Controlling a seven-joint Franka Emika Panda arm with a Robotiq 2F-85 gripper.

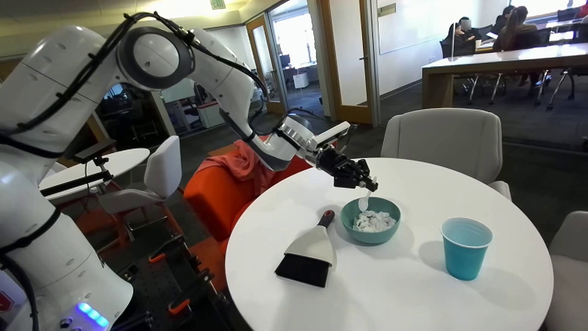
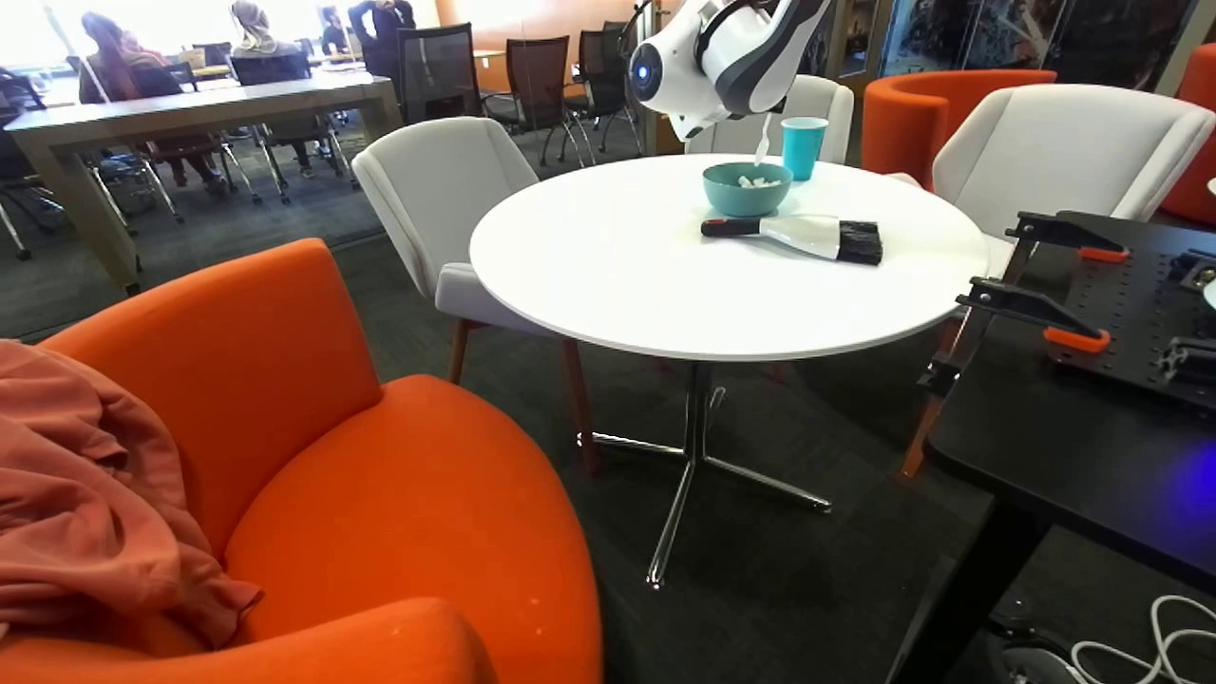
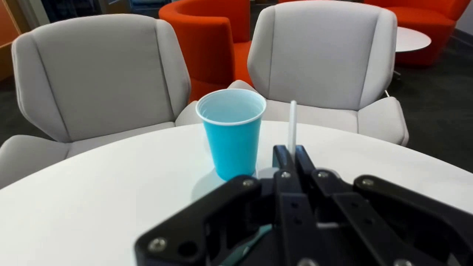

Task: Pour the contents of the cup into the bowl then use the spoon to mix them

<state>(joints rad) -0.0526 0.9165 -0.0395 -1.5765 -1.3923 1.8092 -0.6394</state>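
Observation:
The pale teal bowl (image 1: 370, 237) stands on the white table and holds a heap of white bits (image 1: 374, 222). Bowl (image 2: 746, 198) and bits (image 2: 757, 181) also show in an exterior view. My gripper (image 1: 372, 185) is above the bowl's far rim, shut on the white spoon (image 1: 364, 203). The spoon points down into the bowl beside the bits; I cannot tell if it touches them. In the wrist view the spoon handle (image 3: 292, 125) sticks up between the fingertips (image 3: 291, 153), and the gripper hides most of the bowl. The blue cup (image 1: 465, 257) stands upright apart from the bowl; no bits show inside it (image 3: 232, 147).
A brush with a black bristle end and pale body (image 1: 314, 248) lies on the round white table (image 1: 390, 294), close to the bowl. It also shows in an exterior view (image 2: 803, 235). Grey chairs (image 1: 443, 138) and an orange chair (image 1: 220, 193) surround the table.

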